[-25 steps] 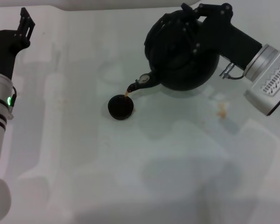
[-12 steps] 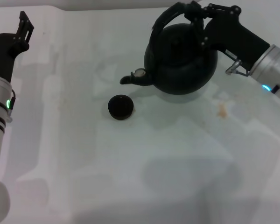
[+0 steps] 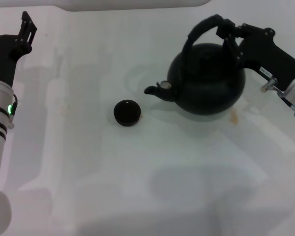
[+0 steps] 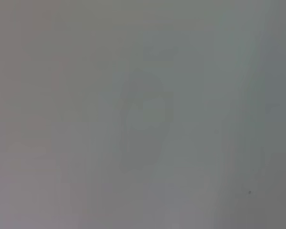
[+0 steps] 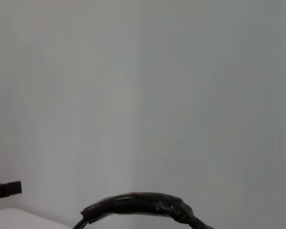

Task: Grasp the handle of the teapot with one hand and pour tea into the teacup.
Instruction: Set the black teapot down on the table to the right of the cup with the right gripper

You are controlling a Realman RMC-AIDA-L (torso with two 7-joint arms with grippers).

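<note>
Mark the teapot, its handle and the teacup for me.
teapot (image 3: 211, 83): head view, on the round black body.
handle (image 3: 199, 30): head view, on the arch above the pot.
teacup (image 3: 127, 112): head view, on the cup's middle.

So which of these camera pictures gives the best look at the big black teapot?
The head view. It shows the whole teapot upright just above the table, spout toward the teacup, with the right gripper clamped on its handle. The right wrist view catches only a strip of the handle. The left wrist view shows none of it.
</note>
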